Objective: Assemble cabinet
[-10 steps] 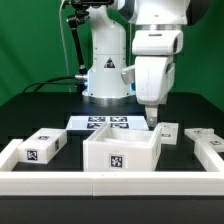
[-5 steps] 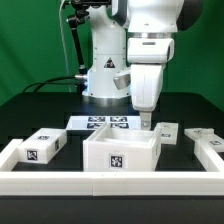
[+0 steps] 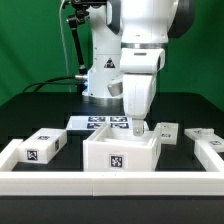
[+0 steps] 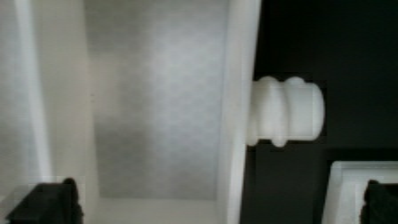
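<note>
Two fingertips [image 4: 45,203] of the gripper [image 3: 137,127] showed at opposite edges of the wrist view. They stood wide apart, with nothing clamped between them. In the exterior view the gripper pointed straight down over the rear of the cabinet box [image 3: 120,152], toward the corner on the exterior view's right, its tips about level with the rim. Whether they touched the rim could not be told.

The wrist view looked down past the fingertips into the white hollow of the box. One upright wall [image 4: 242,90] ran between the two tips, nearer to one than to the other. A round ribbed knob [image 4: 288,110] stood out from the outer face of that wall, over the dark table.

The box was open-topped and upright near the front of the black table [image 3: 40,105], and its near face carried a square tag [image 3: 120,160].

Several loose white cabinet parts lay around it, each apart from the box. A thick tagged block [image 3: 42,147] lay to the exterior view's left. A small block [image 3: 168,131] sat just beside the gripper on the exterior view's right, and a further piece [image 3: 200,135] lay beyond that.

Behind the box lay the marker board [image 3: 103,123], and behind that stood the robot base [image 3: 105,75]. A low white border [image 3: 110,183] ran along the near edge.
</note>
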